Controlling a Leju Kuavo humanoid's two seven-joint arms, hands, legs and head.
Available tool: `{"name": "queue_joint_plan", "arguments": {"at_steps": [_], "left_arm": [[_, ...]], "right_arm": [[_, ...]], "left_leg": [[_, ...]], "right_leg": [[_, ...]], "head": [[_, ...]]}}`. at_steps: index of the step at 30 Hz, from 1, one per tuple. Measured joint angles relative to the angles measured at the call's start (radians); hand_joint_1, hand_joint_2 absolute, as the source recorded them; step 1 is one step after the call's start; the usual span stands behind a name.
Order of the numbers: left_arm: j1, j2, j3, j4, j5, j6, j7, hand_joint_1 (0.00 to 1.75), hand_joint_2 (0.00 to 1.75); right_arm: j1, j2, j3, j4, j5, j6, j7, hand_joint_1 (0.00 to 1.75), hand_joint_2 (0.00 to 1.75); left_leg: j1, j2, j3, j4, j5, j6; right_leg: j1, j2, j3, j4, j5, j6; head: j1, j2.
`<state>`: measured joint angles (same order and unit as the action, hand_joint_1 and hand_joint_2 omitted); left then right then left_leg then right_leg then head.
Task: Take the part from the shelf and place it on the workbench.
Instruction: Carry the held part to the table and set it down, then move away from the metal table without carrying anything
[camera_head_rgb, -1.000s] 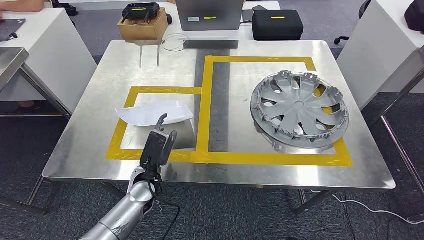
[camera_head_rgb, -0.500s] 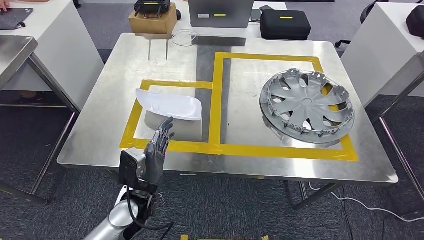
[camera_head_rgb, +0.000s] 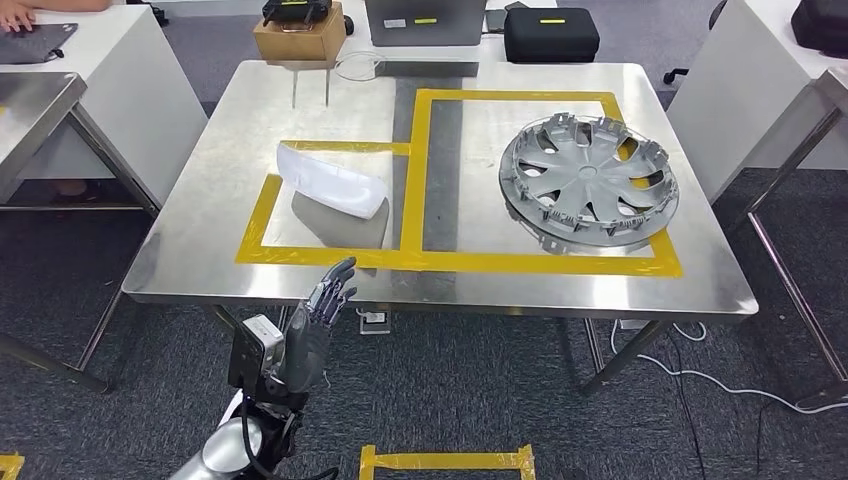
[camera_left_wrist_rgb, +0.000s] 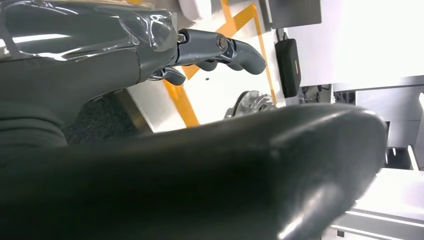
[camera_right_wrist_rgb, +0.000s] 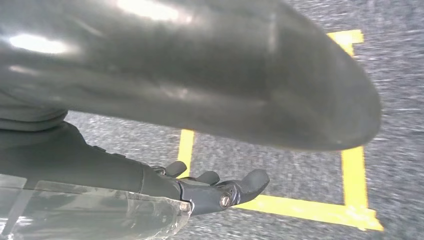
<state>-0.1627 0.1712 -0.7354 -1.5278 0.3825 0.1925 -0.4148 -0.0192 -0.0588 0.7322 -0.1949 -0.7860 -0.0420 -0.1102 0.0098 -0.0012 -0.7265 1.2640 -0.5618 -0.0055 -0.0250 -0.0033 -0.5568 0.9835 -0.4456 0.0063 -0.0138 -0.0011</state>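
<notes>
White part (camera_head_rgb: 333, 187) lies on the steel worktop (camera_head_rgb: 200, 240), inside the smaller yellow-taped bay (camera_head_rgb: 258, 215) on our left, tilted, one long edge raised and throwing a shadow. No hand touches it. We judge it set down where the tape marks its place, so the placing step looks done.

Left hand (camera_head_rgb: 312, 322) hangs off the near worktop edge, over the carpet, well apart from the part. Fingers (camera_head_rgb: 335, 279) are straight and spread, pointing toward the worktop, nothing in them. The left wrist view agrees: fingertips (camera_left_wrist_rgb: 235, 48) extended into free air, tape and worktop beyond. We read this as a released hand, clear of the worktop.

Right hand (camera_right_wrist_rgb: 210, 187) hangs low over grey carpet with yellow floor tape (camera_right_wrist_rgb: 350, 165) under it, fingers loosely extended and holding nothing. We judge it idle in this task.

Silver wheel cover (camera_head_rgb: 590, 180) sits in the larger taped bay, overlapping the tape at its right edge; likely a separate job.

Hard to make out: thick dark thumbs block much of both wrist views. The part's underside is hidden, so what props its tilt is unclear. A person's hand at the far left desk (camera_head_rgb: 60, 45) is cut off by the frame.
</notes>
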Motion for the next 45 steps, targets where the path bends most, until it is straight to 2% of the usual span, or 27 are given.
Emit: {"name": "queue_joint_plan", "arguments": {"at_steps": [1,2,4,6,7,10,12,14,15,17,19,21,22,24,25,27,29,31,33,34,35,37,38,40,42,43,45], "left_arm": [[0.002,0.002,-0.001,0.0,-0.001,0.001,0.0,0.0,0.0],[0.004,0.003,-0.001,0.0,-0.001,0.001,-0.001,0.0,0.0],[0.005,0.006,-0.001,-0.002,-0.001,0.001,-0.001,0.0,0.0],[0.004,0.007,-0.001,-0.007,-0.002,0.001,-0.002,0.0,0.0],[0.004,0.007,-0.001,-0.009,-0.003,0.001,-0.002,0.0,0.0],[0.003,0.009,-0.001,-0.012,-0.004,0.001,-0.003,0.0,0.0],[0.002,0.008,-0.002,-0.014,-0.004,0.001,-0.003,0.0,0.0],[0.003,0.007,-0.003,-0.015,-0.004,0.001,-0.003,0.0,0.0],[0.005,0.007,-0.004,-0.015,-0.004,0.001,-0.003,0.0,0.0],[0.006,0.007,-0.005,-0.014,-0.004,0.002,-0.003,0.0,0.0],[0.006,0.007,-0.006,-0.015,-0.006,0.005,-0.004,0.0,0.0],[0.007,0.007,-0.004,-0.016,-0.013,0.013,-0.005,0.0,0.0],[0.007,0.007,-0.003,-0.017,-0.018,0.018,-0.006,0.0,0.0],[0.012,0.007,0.0,-0.018,-0.026,0.027,-0.008,0.0,0.0],[0.017,0.008,0.003,-0.018,-0.029,0.032,-0.009,0.0,0.0],[0.029,0.011,0.007,-0.018,-0.032,0.039,-0.01,0.0,0.0],[0.033,0.012,0.009,-0.018,-0.033,0.042,-0.011,0.0,0.0],[0.034,0.012,0.009,-0.018,-0.033,0.042,-0.011,0.0,0.0],[0.04,0.015,0.014,-0.018,-0.036,0.047,-0.011,0.0,0.0],[0.056,0.021,0.021,-0.018,-0.04,0.056,-0.008,0.0,0.0],[0.076,0.028,0.031,-0.016,-0.045,0.066,-0.006,0.0,0.0],[0.112,0.041,0.056,-0.011,-0.056,0.078,0.003,0.0,0.0],[0.12,0.042,0.067,-0.006,-0.062,0.078,0.007,0.0,0.0],[0.129,0.043,0.085,0.01,-0.081,0.08,0.022,0.0,0.0],[0.132,0.038,0.097,0.035,-0.103,0.085,0.035,0.0,0.0],[0.132,0.034,0.103,0.05,-0.112,0.088,0.038,0.0,0.0],[0.132,0.022,0.113,0.083,-0.121,0.09,0.042,0.0,0.0]], "right_arm": [[0.0,0.0,0.002,0.0,0.002,0.0,0.001,0.0,0.0],[0.0,0.0,0.004,0.001,0.003,0.0,0.002,0.0,0.0],[-0.001,0.002,0.006,0.001,0.003,0.0,0.002,0.0,0.0],[-0.002,0.006,0.007,0.001,0.003,0.0,0.002,0.0,0.0],[-0.003,0.007,0.007,0.001,0.003,0.001,0.003,0.0,0.0],[-0.005,0.009,0.01,0.002,0.003,0.002,0.003,0.0,0.0],[-0.005,0.009,0.012,0.003,0.004,0.002,0.003,0.0,0.0],[-0.005,0.007,0.012,0.003,0.004,0.002,0.003,0.0,0.0],[-0.006,0.006,0.012,0.003,0.003,0.001,0.003,0.0,0.0],[-0.006,0.004,0.012,0.003,0.003,0.001,0.003,0.0,0.0],[-0.008,0.003,0.012,0.003,0.004,0.0,0.003,0.0,0.0],[-0.013,0.003,0.012,0.003,0.006,-0.001,0.003,0.0,0.0],[-0.016,0.003,0.013,0.003,0.008,-0.002,0.003,0.0,0.0],[-0.016,0.003,0.017,0.003,0.014,-0.005,0.003,0.0,0.0],[-0.015,0.004,0.02,0.003,0.018,-0.006,0.004,0.0,0.0],[-0.013,0.004,0.025,0.003,0.022,-0.009,0.005,0.0,0.0],[-0.013,0.004,0.026,0.003,0.023,-0.011,0.006,0.0,0.0],[-0.012,0.004,0.026,0.003,0.023,-0.011,0.006,0.0,0.0],[-0.012,0.004,0.027,0.003,0.023,-0.012,0.004,0.0,0.0],[-0.009,0.007,0.03,0.003,0.025,-0.013,0.001,0.0,0.0],[-0.005,0.014,0.034,0.002,0.029,-0.014,-0.001,0.0,0.0],[0.003,0.032,0.042,-0.003,0.036,-0.019,-0.003,0.0,0.0],[0.004,0.039,0.046,-0.006,0.035,-0.024,-0.001,0.0,0.0],[0.005,0.046,0.05,-0.01,0.028,-0.036,0.001,0.0,0.0],[0.006,0.049,0.051,-0.013,0.015,-0.048,0.001,0.0,0.0],[0.006,0.049,0.051,-0.015,0.01,-0.052,0.0,0.0,0.0],[0.005,0.043,0.051,-0.016,0.004,-0.057,-0.001,0.0,0.0]], "left_leg": [[0.001,0.0,0.009,0.029,0.0,-0.001],[0.001,0.0,0.037,0.019,0.019,0.001],[0.0,-0.001,0.143,-0.104,0.056,0.013],[-0.007,-0.003,0.241,-0.243,0.05,0.029],[-0.011,-0.004,0.263,-0.279,0.041,0.037],[-0.016,0.0,0.253,-0.303,0.069,0.061],[-0.012,0.004,0.23,-0.319,0.105,0.076],[-0.014,0.005,0.197,-0.318,0.135,0.08],[-0.015,0.006,0.179,-0.316,0.148,0.079],[-0.017,0.007,0.139,-0.309,0.172,0.076],[-0.016,0.007,0.102,-0.294,0.192,0.07],[-0.019,0.007,0.075,-0.278,0.208,0.059],[-0.02,0.008,0.068,-0.273,0.216,0.054],[-0.018,0.009,0.062,-0.272,0.233,0.043],[-0.014,0.008,0.058,-0.268,0.228,0.036],[-0.009,0.004,0.047,-0.243,0.182,0.025],[-0.008,0.002,0.041,-0.221,0.143,0.02],[-0.007,0.002,0.04,-0.216,0.137,0.019],[-0.005,0.003,0.021,-0.126,0.067,0.012],[-0.003,0.002,0.041,-0.085,0.052,0.011],[-0.003,0.001,0.084,-0.079,0.042,0.014],[-0.007,0.0,0.217,-0.199,0.06,0.036],[-0.013,0.0,0.255,-0.258,0.051,0.045],[-0.023,0.0,0.267,-0.296,0.048,0.057],[-0.021,0.003,0.255,-0.312,0.078,0.069],[-0.018,0.005,0.244,-0.321,0.096,0.073],[-0.016,0.007,0.214,-0.326,0.129,0.075]], "right_leg": [[0.001,0.0,-0.015,0.001,0.011,0.001],[0.001,0.0,-0.028,0.001,0.022,0.003],[0.003,0.001,-0.048,0.002,0.04,0.009],[0.004,0.001,-0.055,0.0,0.057,0.019],[0.003,0.001,-0.056,-0.001,0.065,0.027],[0.001,0.001,-0.064,-0.006,0.08,0.043],[0.004,0.002,-0.092,0.046,0.021,0.032],[0.003,0.003,-0.129,0.171,-0.073,0.021],[0.003,0.002,-0.139,0.234,-0.098,0.024],[0.002,0.002,-0.12,0.284,-0.086,0.044],[0.0,0.002,-0.033,0.195,-0.05,0.061],[0.003,0.004,0.068,0.052,-0.067,0.053],[0.006,0.005,0.092,0.009,-0.083,0.044],[0.009,0.006,0.089,-0.006,-0.082,0.026],[0.008,0.004,0.083,-0.006,-0.074,0.018],[0.002,0.0,0.068,-0.007,-0.056,0.004],[0.002,-0.001,0.061,-0.007,-0.048,-0.002],[0.002,-0.001,0.06,-0.007,-0.047,-0.002],[0.004,-0.002,0.044,-0.006,-0.032,-0.004],[0.006,-0.001,0.019,-0.004,-0.012,-0.004],[0.009,0.0,-0.007,-0.002,0.01,-0.003],[0.013,0.001,-0.048,0.0,0.048,0.005],[0.012,0.0,-0.052,-0.001,0.057,0.011],[0.007,-0.001,-0.054,-0.007,0.076,0.026],[0.005,-0.001,-0.063,-0.004,0.074,0.032],[0.007,-0.001,-0.075,0.02,0.046,0.028],[0.006,0.0,-0.112,0.127,-0.049,0.013]], "head": [[0.0,0.0],[0.0,0.0],[0.0,0.0],[0.001,0.0],[0.0,0.0],[-0.002,0.0],[0.002,0.0],[0.005,0.0],[0.006,0.0],[0.006,0.0],[0.006,0.0],[0.005,0.0],[0.004,0.0],[0.002,0.0],[0.002,0.0],[0.001,0.0],[0.001,0.0],[0.0,0.0],[0.0,0.0],[-0.001,0.0],[-0.001,0.0],[0.0,0.0],[0.0,0.0],[-0.001,0.0],[-0.002,0.0],[0.0,0.0],[0.003,0.0]]}}
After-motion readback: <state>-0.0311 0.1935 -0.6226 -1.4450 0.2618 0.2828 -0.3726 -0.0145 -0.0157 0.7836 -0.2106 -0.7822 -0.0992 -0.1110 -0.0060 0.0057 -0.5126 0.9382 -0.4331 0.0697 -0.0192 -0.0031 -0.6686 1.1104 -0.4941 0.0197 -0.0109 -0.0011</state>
